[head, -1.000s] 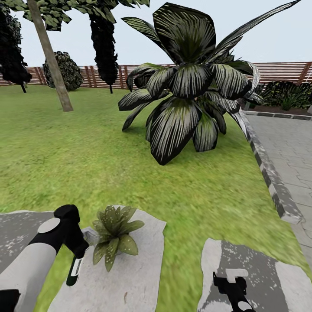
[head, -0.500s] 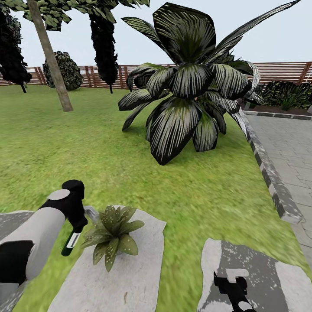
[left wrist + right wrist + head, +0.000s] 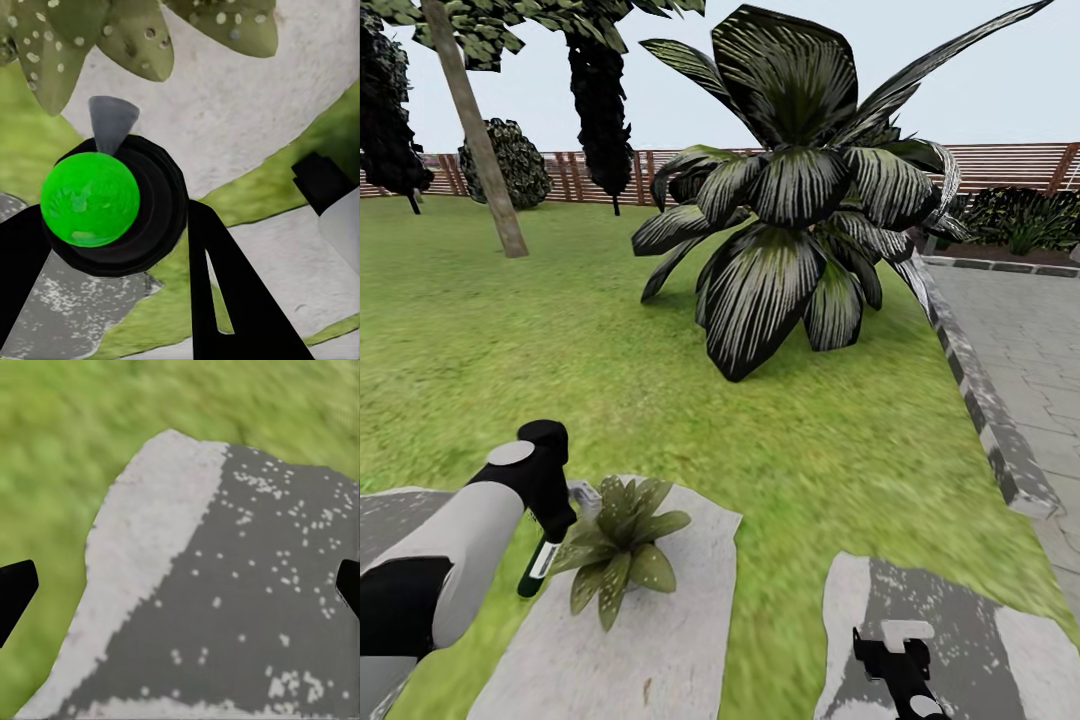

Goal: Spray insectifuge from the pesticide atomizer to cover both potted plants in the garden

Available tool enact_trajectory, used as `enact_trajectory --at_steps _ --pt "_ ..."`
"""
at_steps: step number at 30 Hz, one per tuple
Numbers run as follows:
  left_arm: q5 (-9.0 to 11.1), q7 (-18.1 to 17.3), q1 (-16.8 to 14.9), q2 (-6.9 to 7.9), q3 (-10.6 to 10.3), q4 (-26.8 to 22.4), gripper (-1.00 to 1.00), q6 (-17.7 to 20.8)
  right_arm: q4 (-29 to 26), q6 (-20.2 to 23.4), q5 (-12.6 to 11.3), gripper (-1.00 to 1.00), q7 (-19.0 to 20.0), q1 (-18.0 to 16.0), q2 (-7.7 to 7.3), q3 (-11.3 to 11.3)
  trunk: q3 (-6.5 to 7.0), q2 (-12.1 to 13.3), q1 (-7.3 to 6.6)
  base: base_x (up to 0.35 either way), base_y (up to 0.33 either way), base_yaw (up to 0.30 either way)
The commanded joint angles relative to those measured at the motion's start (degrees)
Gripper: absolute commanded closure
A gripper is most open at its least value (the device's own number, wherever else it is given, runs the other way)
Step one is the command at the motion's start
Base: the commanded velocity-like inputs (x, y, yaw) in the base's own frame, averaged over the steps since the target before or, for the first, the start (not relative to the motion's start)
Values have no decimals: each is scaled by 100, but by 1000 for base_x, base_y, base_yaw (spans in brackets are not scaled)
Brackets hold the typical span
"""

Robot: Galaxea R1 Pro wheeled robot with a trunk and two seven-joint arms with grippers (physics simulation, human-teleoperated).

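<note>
The pickup looks done: the left claw [image 3: 550, 525] is clamped on the atomizer [image 3: 538, 565] and holds it just beside the potted plant [image 3: 616, 535], on the side of the plant away from the big dark-leaved palm [image 3: 800, 190]. The plant sits on a pale stepping stone [image 3: 670, 620] in the lawn [image 3: 560, 370], and the bottle hangs over the edge of that stone where it meets the grass. I would judge the spraying of this first plant to be at hand or under way, though no mist or wet film on the leaves can be made out, so I cannot say how much of it is covered. The second plant of the pair has yet to be dealt with, so at least half of the job remains.

The atomizer's long axis runs close to upright, leaning a little, its dark green end lowest and pointing down at the ground, its whitish part up inside the claw. From the left wrist camera, the atomizer [image 3: 112, 202] is seen end on, a bright green round face in a black ring between the two dark fingers [image 3: 225, 292], with a small grey cone poking towards the speckled leaves of the plant [image 3: 127, 37].

The right claw [image 3: 890, 660] hangs spread wide and empty over another stepping stone [image 3: 247, 607], well apart from the plant.
</note>
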Motion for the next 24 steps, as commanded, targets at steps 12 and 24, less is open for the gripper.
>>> enact_trajectory --at_steps 12,24 --pt "-54 -51 -69 -36 -30 -45 100 32 1 -14 -50 -100 -18 -2 1 50 -5 -2 1 100 -75 181" --pt "-82 -51 -54 -43 -23 -56 100 52 1 -14 -50 -100 -18 -2 9 50 -5 -2 1 -11 -152 85"
